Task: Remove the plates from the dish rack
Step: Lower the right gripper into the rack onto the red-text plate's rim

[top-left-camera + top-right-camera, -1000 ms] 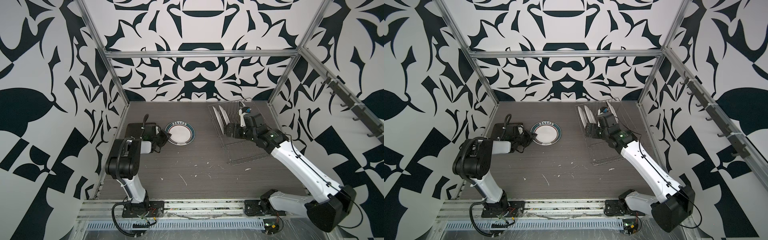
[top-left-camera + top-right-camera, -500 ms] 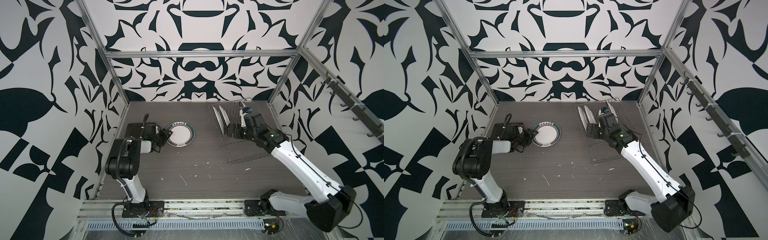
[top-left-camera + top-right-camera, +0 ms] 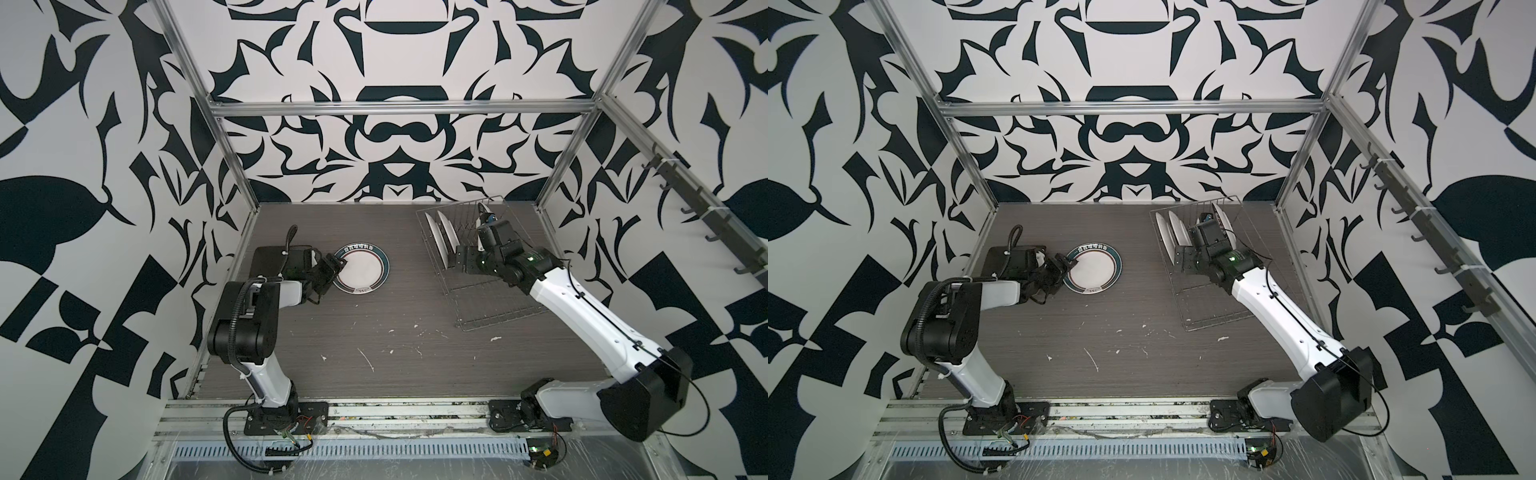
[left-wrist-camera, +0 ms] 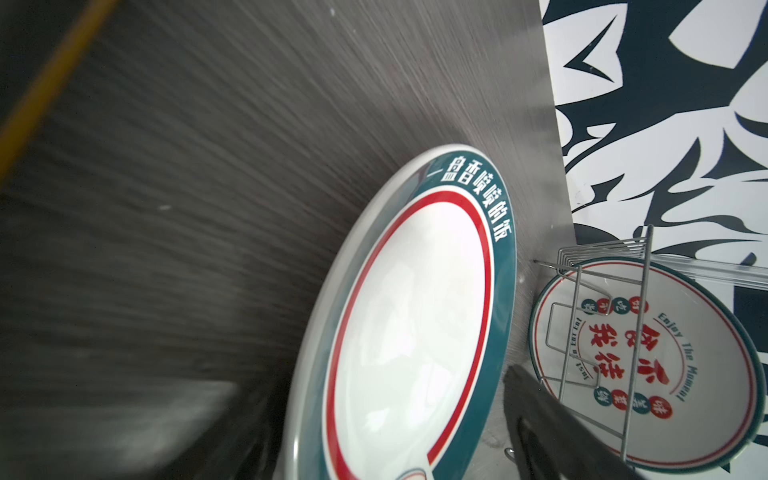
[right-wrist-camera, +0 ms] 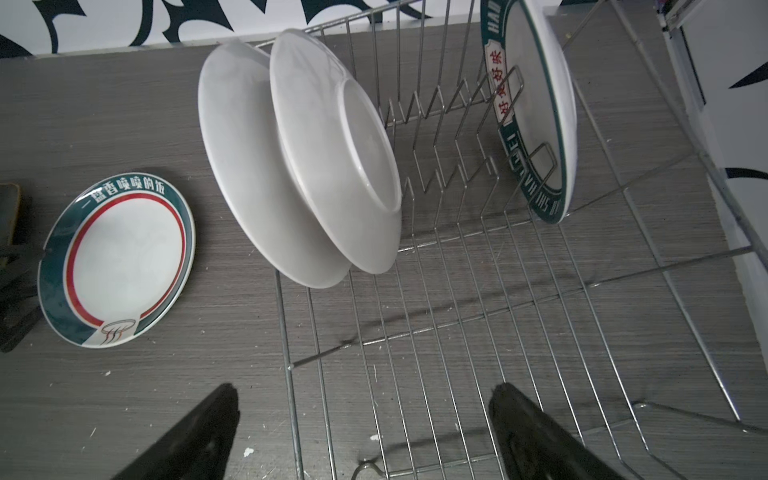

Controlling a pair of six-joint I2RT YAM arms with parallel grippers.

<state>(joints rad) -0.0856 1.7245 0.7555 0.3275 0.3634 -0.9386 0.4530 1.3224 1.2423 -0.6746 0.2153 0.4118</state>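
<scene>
Both claws are gaping. Our right claw (image 5: pixel 361 390) is hovering over the bare end of the dish rack (image 5: pixel 436 243), facing two white plates (image 5: pixel 316 158) leaning together; we are judging it best to straddle the nearer rim and lift clear of the prongs (image 5: pixel 457 137). Well apart from the rack, the left claw (image 3: pixel 337 264) is sitting at a teal-rimmed plate (image 3: pixel 362 268) lying on the tabletop (image 3: pixel 374 340).

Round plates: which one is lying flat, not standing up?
The teal-rimmed plate with the red ring lies flat; the other three stand on edge in the wire rack.
</scene>
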